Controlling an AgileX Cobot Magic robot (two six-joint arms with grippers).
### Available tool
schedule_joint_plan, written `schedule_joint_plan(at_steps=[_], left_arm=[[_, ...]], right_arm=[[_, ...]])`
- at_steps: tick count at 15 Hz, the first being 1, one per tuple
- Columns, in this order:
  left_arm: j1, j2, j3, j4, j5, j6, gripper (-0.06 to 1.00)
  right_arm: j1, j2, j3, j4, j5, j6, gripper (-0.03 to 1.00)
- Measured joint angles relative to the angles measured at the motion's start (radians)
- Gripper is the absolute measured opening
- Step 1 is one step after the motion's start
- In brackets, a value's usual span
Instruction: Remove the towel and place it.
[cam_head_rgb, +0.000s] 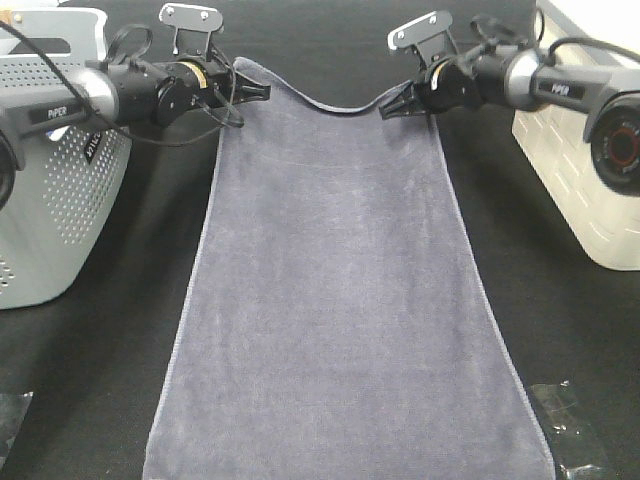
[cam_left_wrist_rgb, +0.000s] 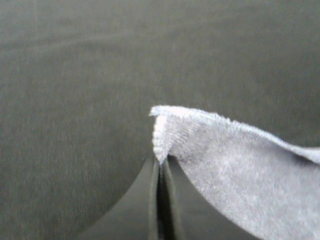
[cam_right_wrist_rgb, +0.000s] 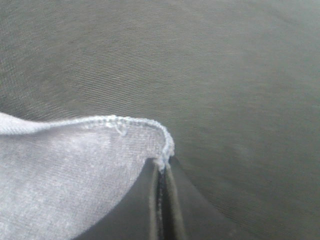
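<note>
The towel (cam_head_rgb: 335, 300), slate-grey with a faint purple cast, lies stretched lengthwise over the black table (cam_head_rgb: 110, 380), running from the two grippers at its far end down to the near edge of the exterior view, where it widens and passes out of sight. Its far hem sags in a shallow curve between the two held corners.

The left gripper (cam_head_rgb: 262, 93) is clamped on the towel's far left corner; in the left wrist view the gripper (cam_left_wrist_rgb: 161, 167) has its jaws pressed together with the stitched corner of the towel (cam_left_wrist_rgb: 235, 170) pinched between the tips (the hem stands up slightly above them). The right gripper (cam_head_rgb: 388, 108) pinches the towel's far right corner in the same way; the right wrist view shows this gripper (cam_right_wrist_rgb: 161, 169) with jaws closed tight on the rounded, stitched corner of the towel (cam_right_wrist_rgb: 65, 175), and the cloth falls away from the tips to one side.

Left of the towel, just beyond the left arm, stands a grey perforated basket (cam_head_rgb: 50, 210), well clear of the cloth. Right of the towel, behind the right arm, stands a white bin (cam_head_rgb: 570, 170) with a brick-like pattern on its wall, also apart from the cloth. Bits of clear plastic (cam_head_rgb: 565, 420) lie on the table beside the towel's near right corner.
</note>
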Motion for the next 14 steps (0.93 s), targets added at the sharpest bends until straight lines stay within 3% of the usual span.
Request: schedule_joint_plan(at_steps=[3, 6, 9, 11, 13, 14], left_arm=[[0.023, 0.048, 0.000, -0.023, -0.082, 0.000, 0.00], [0.027, 0.075, 0.000, -0.059, -0.061, 0.000, 0.00], [0.027, 0.076, -0.001, -0.095, -0.004, 0.000, 0.04], [0.027, 0.077, -0.001, -0.159, 0.020, 0.000, 0.18], [0.027, 0.077, -0.001, -0.235, 0.025, 0.000, 0.46], [0.027, 0.077, -0.001, -0.262, 0.025, 0.000, 0.54]], right_arm=[[-0.018, 0.037, 0.000, 0.000, -0.076, 0.003, 0.00], [-0.021, 0.048, 0.000, 0.001, -0.085, 0.004, 0.02], [-0.021, 0.048, 0.000, 0.001, -0.081, 0.004, 0.19], [-0.021, 0.048, 0.000, 0.000, -0.050, 0.028, 0.40], [-0.021, 0.048, 0.000, 0.000, -0.015, 0.055, 0.65], [-0.021, 0.048, 0.000, 0.000, 0.003, 0.055, 0.70]])
